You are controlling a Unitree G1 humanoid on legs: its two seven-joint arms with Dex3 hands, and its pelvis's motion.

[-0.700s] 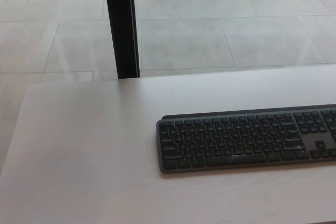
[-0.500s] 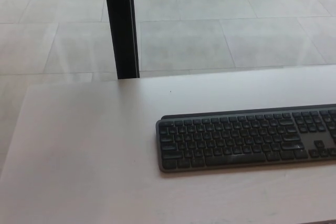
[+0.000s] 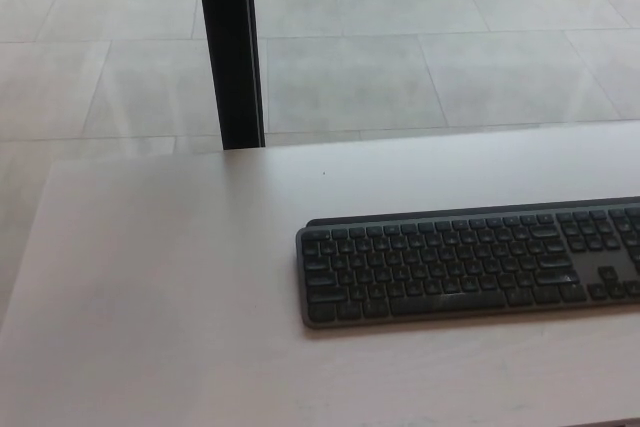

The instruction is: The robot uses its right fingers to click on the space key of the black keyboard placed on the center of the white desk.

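No robot hand appears, so how far either is open cannot be told. A black keyboard (image 3: 468, 262) lies untouched on the white desk (image 3: 160, 287), its right end cut off. Behind stand a black post (image 3: 230, 47) and a pale tiled floor (image 3: 430, 37).

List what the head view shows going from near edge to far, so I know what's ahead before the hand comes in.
Bare white desk → black keyboard → far edge of the desk → black post rising behind it, with the tiled floor beyond. Neither hand is in view.

Up at eleven o'clock a black vertical post (image 3: 231, 47) stands behind the far edge, and pale tiled floor (image 3: 420, 37) spreads from nine to three.
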